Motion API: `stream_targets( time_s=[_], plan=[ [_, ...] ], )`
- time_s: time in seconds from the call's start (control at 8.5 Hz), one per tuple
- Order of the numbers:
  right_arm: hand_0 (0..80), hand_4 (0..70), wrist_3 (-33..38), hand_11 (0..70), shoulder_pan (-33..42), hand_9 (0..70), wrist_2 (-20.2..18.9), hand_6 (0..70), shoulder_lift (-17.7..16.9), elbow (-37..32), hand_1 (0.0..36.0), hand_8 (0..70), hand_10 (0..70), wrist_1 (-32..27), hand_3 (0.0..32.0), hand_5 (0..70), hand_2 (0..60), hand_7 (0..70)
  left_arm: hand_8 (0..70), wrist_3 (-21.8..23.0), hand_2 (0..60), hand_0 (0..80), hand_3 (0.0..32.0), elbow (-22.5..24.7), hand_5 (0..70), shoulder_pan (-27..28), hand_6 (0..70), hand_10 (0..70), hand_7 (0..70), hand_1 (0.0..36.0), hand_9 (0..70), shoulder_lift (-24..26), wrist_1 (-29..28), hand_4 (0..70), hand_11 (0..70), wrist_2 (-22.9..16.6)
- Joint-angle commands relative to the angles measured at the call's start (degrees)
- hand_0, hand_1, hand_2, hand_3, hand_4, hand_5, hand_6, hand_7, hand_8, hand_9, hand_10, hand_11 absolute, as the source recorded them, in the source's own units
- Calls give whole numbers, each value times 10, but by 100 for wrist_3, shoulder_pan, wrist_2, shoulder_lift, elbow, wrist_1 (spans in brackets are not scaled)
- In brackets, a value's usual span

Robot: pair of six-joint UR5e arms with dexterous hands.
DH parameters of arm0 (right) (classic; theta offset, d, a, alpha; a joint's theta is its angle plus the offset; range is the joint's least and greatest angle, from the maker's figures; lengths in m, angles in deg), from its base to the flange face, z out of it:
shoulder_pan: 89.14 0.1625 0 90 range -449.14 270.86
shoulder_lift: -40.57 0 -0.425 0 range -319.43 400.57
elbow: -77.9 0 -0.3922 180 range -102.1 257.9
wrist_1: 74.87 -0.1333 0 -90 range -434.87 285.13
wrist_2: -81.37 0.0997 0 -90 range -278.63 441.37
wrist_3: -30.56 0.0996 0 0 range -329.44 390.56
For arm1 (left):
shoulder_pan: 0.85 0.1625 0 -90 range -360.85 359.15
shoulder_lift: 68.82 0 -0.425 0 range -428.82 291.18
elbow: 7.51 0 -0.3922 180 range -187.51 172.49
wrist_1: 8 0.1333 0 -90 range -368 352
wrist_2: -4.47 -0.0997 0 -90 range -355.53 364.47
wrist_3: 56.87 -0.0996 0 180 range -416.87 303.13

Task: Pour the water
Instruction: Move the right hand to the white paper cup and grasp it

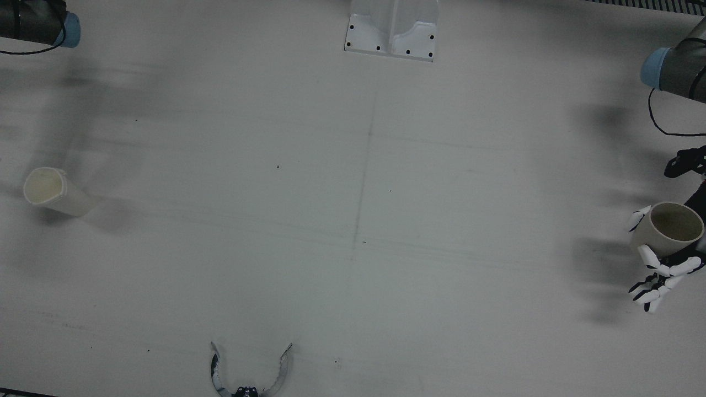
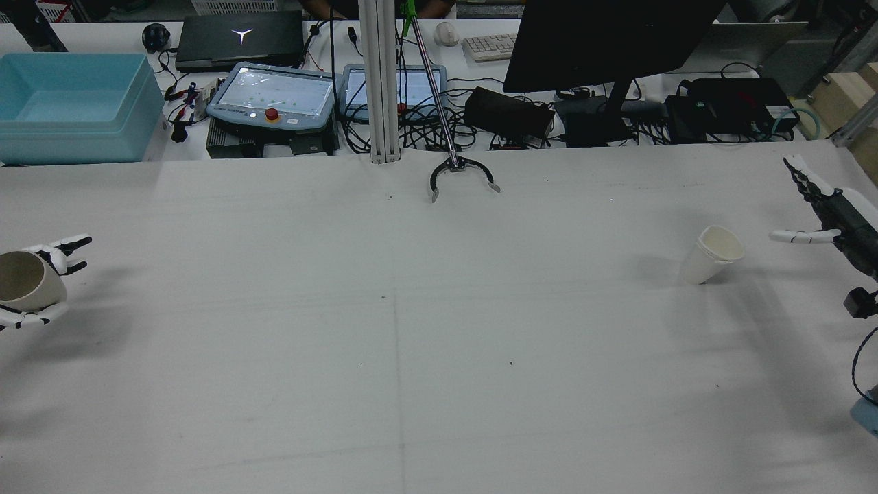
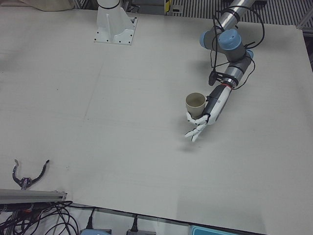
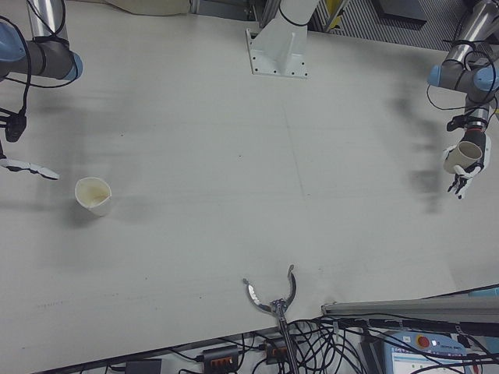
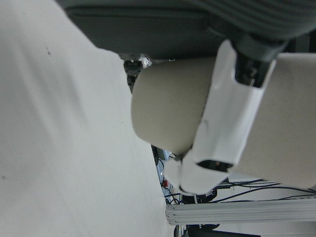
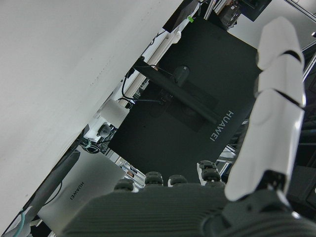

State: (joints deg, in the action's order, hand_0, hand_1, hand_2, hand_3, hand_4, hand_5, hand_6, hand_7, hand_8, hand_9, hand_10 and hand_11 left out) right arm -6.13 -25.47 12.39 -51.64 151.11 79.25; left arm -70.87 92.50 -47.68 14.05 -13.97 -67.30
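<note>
Beside standing paper cup (image 2: 711, 255): right hand (image 2: 823, 213) splayed, empty. Left hand (image 1: 659, 275) fingers (image 1: 646, 255) wrapping second cup (image 1: 670, 226) mid-wall; light, crushable, probably.

My left hand (image 3: 203, 115) hangs above the table at the end of its bent arm (image 3: 230, 58), fingers (image 1: 659, 270) wrapped around a cup (image 1: 670, 229) that it holds mouth-up. My right hand (image 2: 826, 213) sits off at the table's far edge, fingers (image 2: 796, 237) spread apart, holding nothing.
</note>
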Motion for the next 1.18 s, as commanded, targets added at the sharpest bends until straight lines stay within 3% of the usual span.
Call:
stream_targets(
  time_s=[0.0, 0.12, 0.24, 0.35, 0.47, 0.59, 1.06],
  plan=[
    [483, 0, 230, 1, -913, 20, 909, 0, 45, -88, 175, 52, 0, -101, 18, 47, 100, 0, 76, 2, 600, 800, 0, 10, 700, -1, 144, 93, 133, 360, 29, -70, -9, 700, 166, -3],
    [468, 0, 572, 9, -1169, 61, 1200, 0, 45, -45, 151, 79, 0, -232, 0, 42, 82, 0, 77, 11, 600, 800, 0, 19, 700, -10, 145, 94, 133, 360, 29, -87, -9, 700, 166, -3],
    [470, 0, 784, 3, -1285, 66, 1359, 0, 37, -44, 152, 84, 0, -511, 0, 41, 80, 0, 76, 2, 600, 800, 0, 19, 700, -1, 146, 94, 132, 360, 28, -88, -9, 700, 167, -3],
    [475, 0, 917, 0, -1312, 60, 1404, 0, 28, -44, 160, 79, 0, -523, 8, 43, 83, 0, 76, -15, 600, 800, 0, 10, 700, 8, 147, 94, 134, 360, 29, -79, -9, 700, 167, -12],
    [487, 0, 910, 0, -1374, 41, 1413, 0, 19, -79, 178, 66, 0, -523, 50, 53, 107, 0, 77, -15, 600, 800, 0, 10, 700, 16, 149, 94, 133, 360, 29, -79, -9, 700, 167, -12],
    [490, 0, 901, 0, -1566, 41, 1500, 0, 19, -132, 185, 66, 0, -514, 62, 56, 113, 0, 78, -24, 600, 800, 0, 10, 700, 16, 151, 94, 136, 360, 30, -88, -9, 700, 167, -12],
    [491, 0, 910, 0, -2235, 47, 1879, 0, 291, -167, 189, 68, 0, -505, 70, 64, 136, 0, 78, -15, 600, 800, 0, 10, 700, -1, 150, 96, 133, 360, 31, -105, -18, 700, 170, -3]
  ],
)
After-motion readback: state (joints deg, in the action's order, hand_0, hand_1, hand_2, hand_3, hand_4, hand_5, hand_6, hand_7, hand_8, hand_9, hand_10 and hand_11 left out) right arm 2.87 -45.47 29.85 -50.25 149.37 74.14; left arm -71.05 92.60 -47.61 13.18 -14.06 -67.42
